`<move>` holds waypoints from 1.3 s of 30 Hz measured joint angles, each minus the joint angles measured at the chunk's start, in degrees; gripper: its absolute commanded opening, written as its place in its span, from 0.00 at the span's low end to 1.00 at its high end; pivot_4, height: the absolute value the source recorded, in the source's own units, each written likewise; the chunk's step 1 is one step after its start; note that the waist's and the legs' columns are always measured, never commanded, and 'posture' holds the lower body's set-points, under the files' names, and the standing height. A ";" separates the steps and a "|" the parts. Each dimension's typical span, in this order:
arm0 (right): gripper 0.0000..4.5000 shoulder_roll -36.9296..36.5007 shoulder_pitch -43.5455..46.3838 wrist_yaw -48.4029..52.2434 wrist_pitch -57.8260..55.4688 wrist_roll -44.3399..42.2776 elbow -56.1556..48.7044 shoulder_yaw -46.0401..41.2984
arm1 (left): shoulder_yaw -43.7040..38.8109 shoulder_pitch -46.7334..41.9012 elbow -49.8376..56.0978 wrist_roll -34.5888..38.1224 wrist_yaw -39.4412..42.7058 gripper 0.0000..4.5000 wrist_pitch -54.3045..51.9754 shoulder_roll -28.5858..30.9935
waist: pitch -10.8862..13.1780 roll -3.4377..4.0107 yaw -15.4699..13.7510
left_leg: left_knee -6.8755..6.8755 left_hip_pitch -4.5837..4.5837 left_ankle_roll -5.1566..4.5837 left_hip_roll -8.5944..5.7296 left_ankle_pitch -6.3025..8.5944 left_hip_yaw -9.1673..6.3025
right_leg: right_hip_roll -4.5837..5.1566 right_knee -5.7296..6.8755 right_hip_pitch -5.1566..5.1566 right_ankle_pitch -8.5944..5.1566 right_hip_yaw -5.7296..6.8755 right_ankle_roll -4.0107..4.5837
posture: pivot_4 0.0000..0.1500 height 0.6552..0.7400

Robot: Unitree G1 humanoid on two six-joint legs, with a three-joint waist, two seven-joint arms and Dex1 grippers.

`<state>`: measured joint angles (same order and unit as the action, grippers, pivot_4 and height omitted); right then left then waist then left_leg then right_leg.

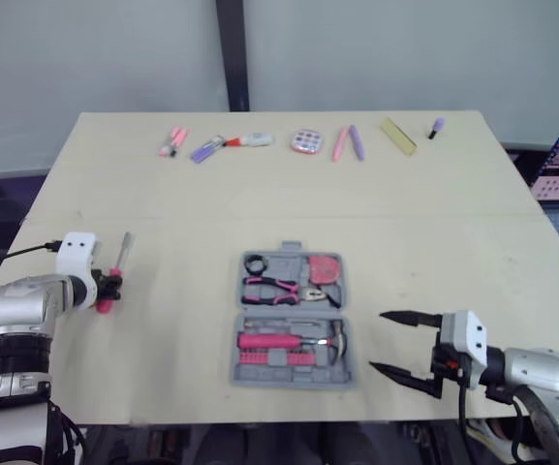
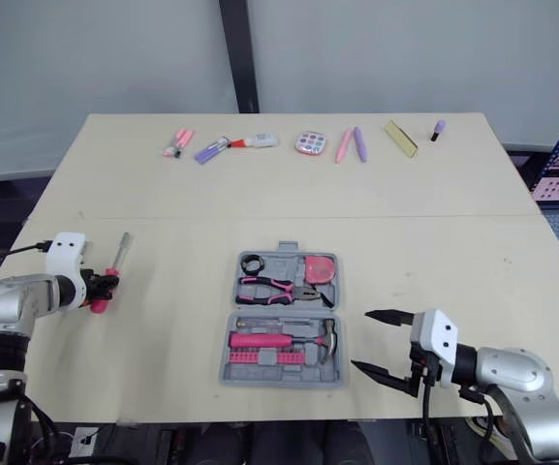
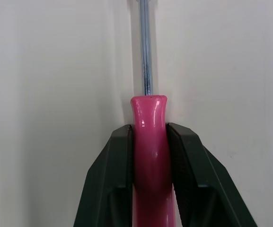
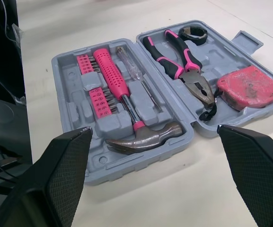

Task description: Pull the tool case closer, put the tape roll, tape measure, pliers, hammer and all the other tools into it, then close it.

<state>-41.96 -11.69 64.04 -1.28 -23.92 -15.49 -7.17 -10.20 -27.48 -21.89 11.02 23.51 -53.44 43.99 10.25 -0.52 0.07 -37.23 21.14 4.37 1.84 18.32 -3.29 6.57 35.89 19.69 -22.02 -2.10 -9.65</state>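
Pink-handled screwdriver [image 3: 149, 142] in left jaws; grey tool case [image 1: 289, 309] open flat.

Left claw [image 1: 110, 287]: black wedge fingers [image 3: 110, 182], white wrist housing [image 1: 77, 254].
Right claw [image 1: 379, 341]: black pointed fingers, ribbed pads [image 4: 65, 175].
Forearms [image 1: 22, 305]: silver metal, black cables [image 1: 27, 250].

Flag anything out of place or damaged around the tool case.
One tool sits outside the tool case: a pink-handled screwdriver, clamped in the jaws of the left gripper, well left of the case. The tape measure has a scuffed pink shell.
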 measured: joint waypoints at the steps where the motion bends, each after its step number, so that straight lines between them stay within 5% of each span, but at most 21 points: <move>1: 1.00 0.01 -0.02 0.00 0.00 0.00 0.00 0.00 | 0.08 0.22 0.42 -0.11 0.13 0.13 -0.01 0.07 | 0.00 0.00 0.03 | 0.00 0.00 0.00 0.00 0.00 0.00 | 0.00 0.00 0.00 0.00 0.00 0.00 | 1.00 1.00; 7: 1.00 0.04 -0.37 0.16 -0.03 -0.29 -0.20 0.06 | 2.10 5.15 7.86 0.34 6.42 0.13 -0.21 4.67 | 0.01 -0.01 0.16 | 0.06 0.05 0.01 0.01 0.00 0.01 | -0.01 -0.01 0.05 0.00 0.01 0.00 | 1.00 1.00; 19: 1.00 0.00 1.00 1.18 0.03 -0.55 -0.01 1.27 | 2.50 18.94 41.04 13.13 36.20 0.13 7.79 18.87 | 0.01 0.00 0.08 | 0.11 0.03 -0.03 0.03 0.03 0.06 | 0.00 -0.29 -0.01 -0.01 -0.02 0.01 | 1.00 1.00; 39: 1.00 -0.98 -1.08 1.72 1.24 -0.11 0.53 1.55 | 23.34 8.24 54.69 12.97 36.76 0.13 2.01 16.36 | 0.02 0.01 0.03 | 0.04 0.06 -0.07 0.02 0.05 0.06 | -0.03 -0.29 -0.02 -0.01 -0.06 0.01 | 1.00 1.00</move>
<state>-42.94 -12.78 65.76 -0.04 -24.03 -14.96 -5.63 13.14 -19.24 32.80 23.98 60.27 -51.43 60.35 10.28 -0.51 0.10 -37.19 21.20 4.30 1.86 18.37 -3.23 6.54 35.60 19.67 -22.03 -2.16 -9.64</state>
